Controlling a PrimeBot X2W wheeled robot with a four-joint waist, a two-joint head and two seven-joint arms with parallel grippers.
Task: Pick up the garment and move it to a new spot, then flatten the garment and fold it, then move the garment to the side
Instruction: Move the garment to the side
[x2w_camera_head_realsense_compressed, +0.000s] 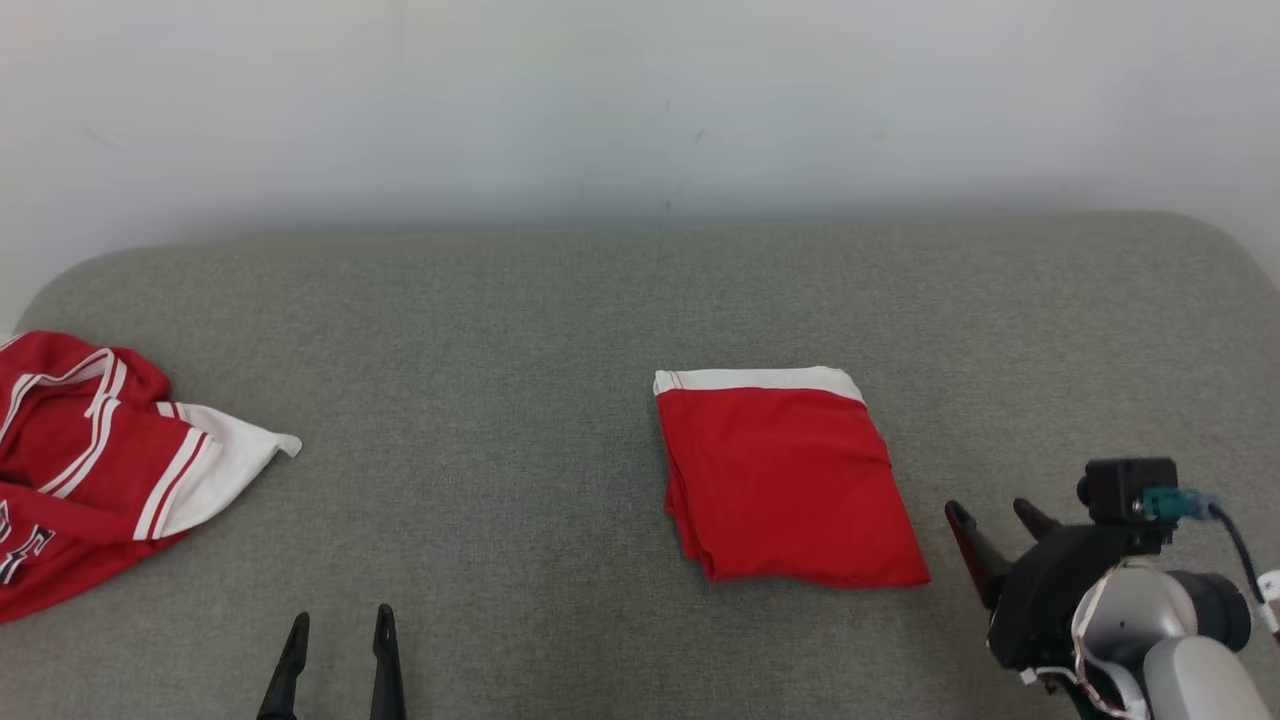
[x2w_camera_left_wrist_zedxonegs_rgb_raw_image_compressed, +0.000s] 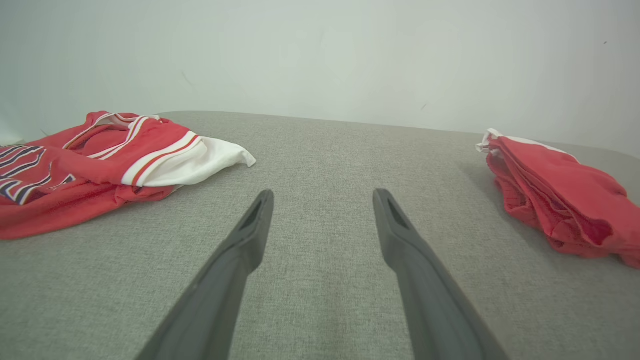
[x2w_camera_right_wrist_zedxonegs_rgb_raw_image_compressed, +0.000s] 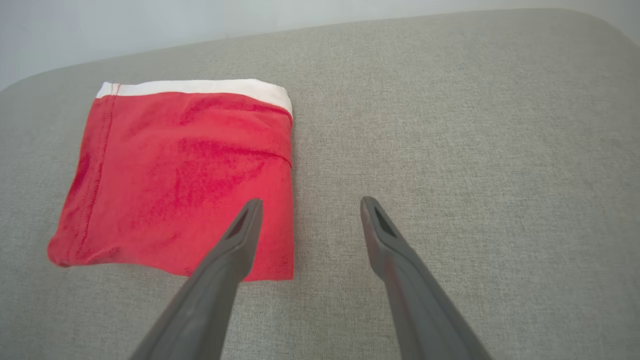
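Garment (x2w_camera_head_realsense_compressed: 790, 480) folded, flat on grey cushion (x2w_camera_head_realsense_compressed: 560, 420) | left jaws released, empty | right jaws released, near garment

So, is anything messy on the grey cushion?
Yes. The red jersey at the left edge lies crumpled in a heap, with a white-trimmed sleeve sticking out. The folded red garment near the middle looks neat, just turned a little crooked.
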